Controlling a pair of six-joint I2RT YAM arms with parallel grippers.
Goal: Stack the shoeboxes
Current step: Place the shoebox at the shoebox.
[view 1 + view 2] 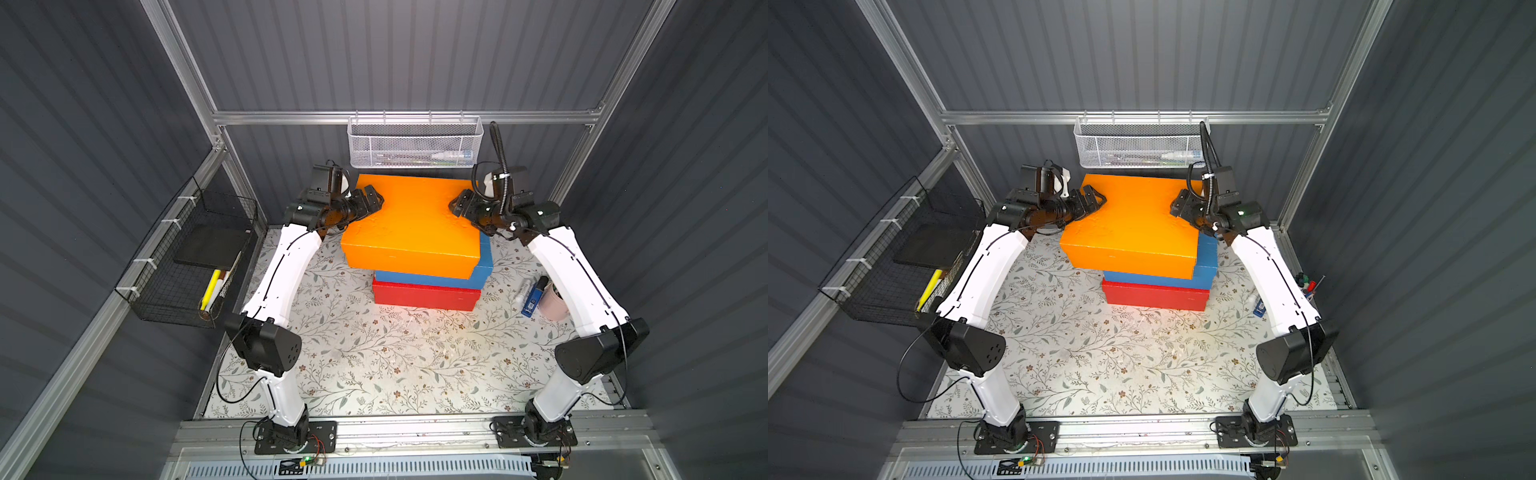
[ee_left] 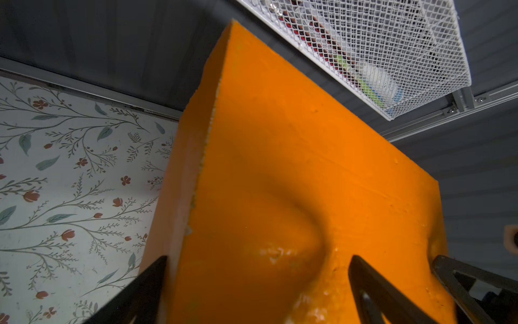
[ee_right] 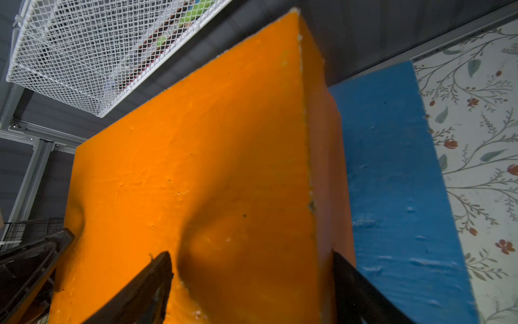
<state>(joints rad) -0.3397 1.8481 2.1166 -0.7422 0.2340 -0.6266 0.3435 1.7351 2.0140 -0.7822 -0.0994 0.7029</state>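
The orange shoebox sits highest, over the blue shoebox, which lies on the red shoebox. The orange one is skewed and overhangs the stack to the left. I cannot tell whether it rests on the blue lid. My left gripper is shut on its left end. My right gripper is shut on its right end. On each side one finger dents the orange lid. Blue lid shows beside the right gripper.
A white mesh basket hangs on the back rail just behind the stack. A black wire basket on the left wall holds a black slab and markers. A pink cup and pens stand by the right arm on the floral tabletop.
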